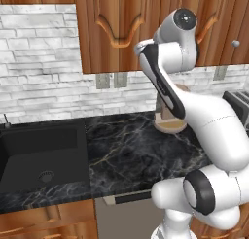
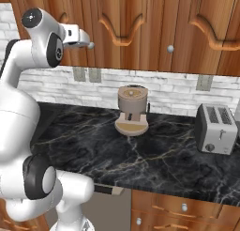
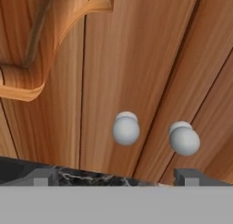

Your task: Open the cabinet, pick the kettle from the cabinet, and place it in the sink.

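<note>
Two silver knobs [image 3: 126,129] on the shut cabinet [image 3: 118,59] are met close in the hand view; jaws spread wide, nothing held. The sink [image 1: 29,155] is caught from the left base.

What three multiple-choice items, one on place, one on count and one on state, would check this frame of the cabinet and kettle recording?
1. Where does the sink sit in the left base view?
A. lower left, set in the dark marble counter
B. right of the toaster
C. on the wall under the cabinet

2. How many round silver knobs appear in the hand view?
A. one
B. two
C. four

3. What state are the cabinet doors in?
A. both swung open
B. one removed
C. both closed

Answers:
1 A, the black basin fills the lower left of that view.
2 B, a second knob sits beside the first, one per door.
3 C, the doors lie flush and no interior shows, while the open gripper faces the knobs without touching them.
</note>
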